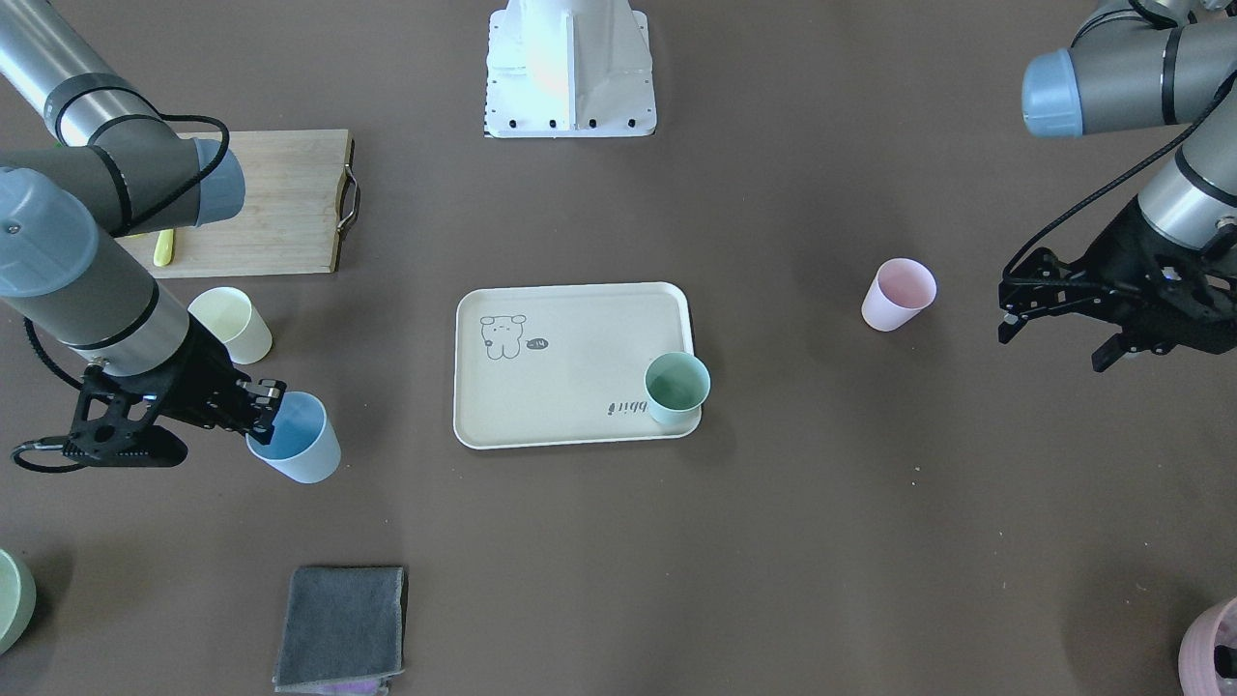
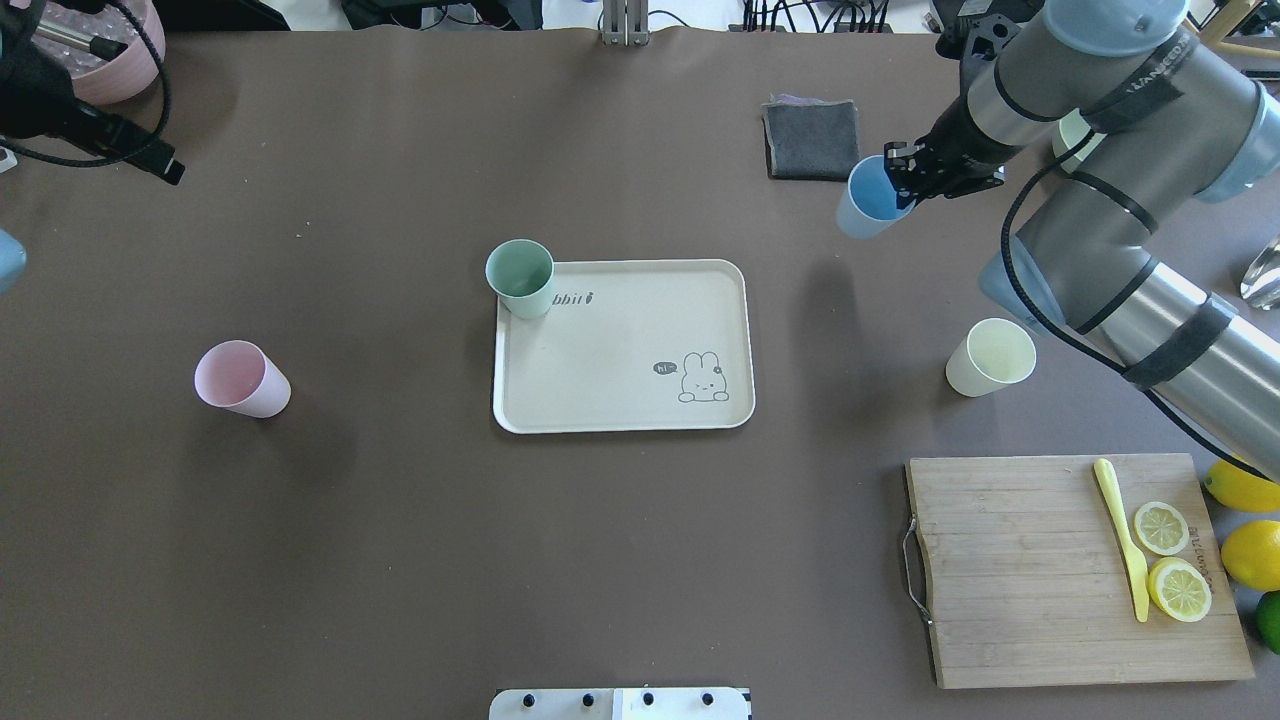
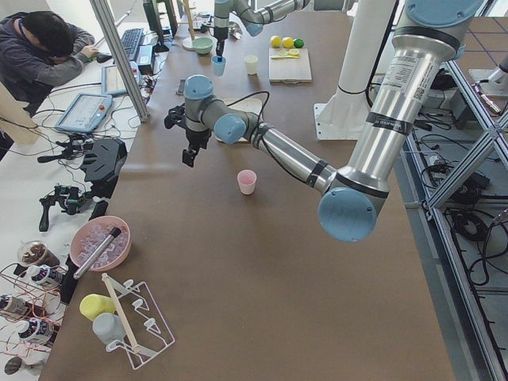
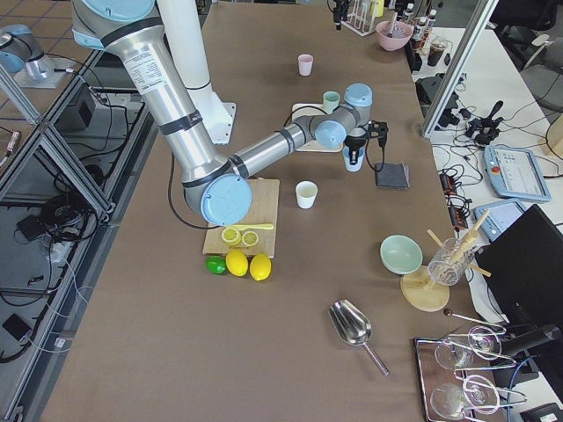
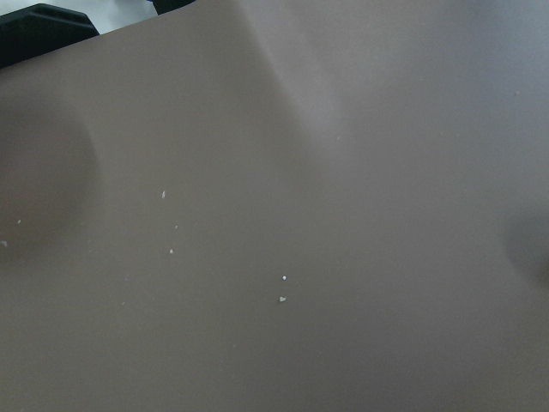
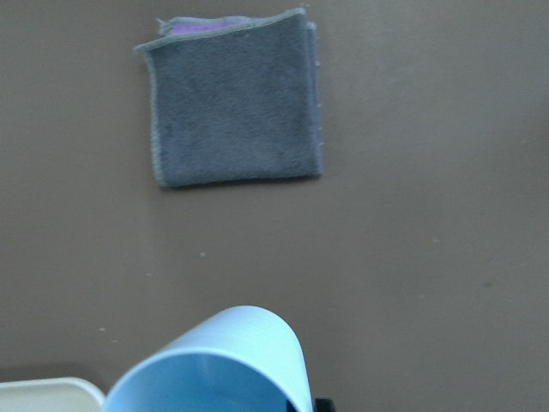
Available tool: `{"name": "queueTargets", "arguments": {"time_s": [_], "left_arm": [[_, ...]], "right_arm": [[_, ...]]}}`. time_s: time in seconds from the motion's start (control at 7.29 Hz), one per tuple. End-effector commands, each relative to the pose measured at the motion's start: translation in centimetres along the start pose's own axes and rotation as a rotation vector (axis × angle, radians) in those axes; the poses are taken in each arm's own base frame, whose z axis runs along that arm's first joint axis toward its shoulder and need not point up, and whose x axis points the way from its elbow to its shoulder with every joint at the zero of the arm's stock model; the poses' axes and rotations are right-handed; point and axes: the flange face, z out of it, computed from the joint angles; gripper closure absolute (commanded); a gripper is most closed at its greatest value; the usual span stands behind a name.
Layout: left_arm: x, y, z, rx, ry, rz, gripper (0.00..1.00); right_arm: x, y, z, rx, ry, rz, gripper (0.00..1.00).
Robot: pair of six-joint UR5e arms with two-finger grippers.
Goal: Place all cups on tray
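My right gripper (image 1: 263,411) is shut on the rim of the light blue cup (image 1: 295,440), which it holds tilted just above the table, near the grey cloth in the overhead view (image 2: 868,200). The wrist view shows the blue cup (image 6: 214,369) from above. The yellow cup (image 1: 232,324) stands on the table beside the right arm. The mint green cup (image 1: 676,387) stands upright in a corner of the cream tray (image 1: 570,387). The pink cup (image 1: 899,293) stands on the table on my left side. My left gripper (image 1: 1053,343) is open and empty, past the pink cup.
A wooden cutting board (image 2: 1040,570) with a yellow knife and lemon slices lies at my near right, with whole lemons (image 2: 1245,520) beside it. A grey cloth (image 2: 812,138) lies at the far side. A pale-green bowl (image 1: 12,599) and a mauve-pink pot (image 1: 1213,648) sit at the far corners.
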Motion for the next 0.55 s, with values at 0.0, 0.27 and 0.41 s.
{"name": "queueTargets", "arguments": {"time_s": [0.0,0.27,0.41], "left_arm": [[-2.7,4.7,1.3,0.017,0.01,-0.03,0.01],[-2.4,5.0,1.5,0.02,0.009,-0.041,0.01],[-2.3,4.9,1.4,0.022,0.01,-0.039,0.01]], "right_arm": [[-9.7,4.1,1.4,-0.02,-0.003,0.096,1.0],[-13.8,7.4,5.0,-0.036,0.025,0.097,1.0],[-14.4,7.5,6.4,-0.049,0.04,0.093,1.0]]}}
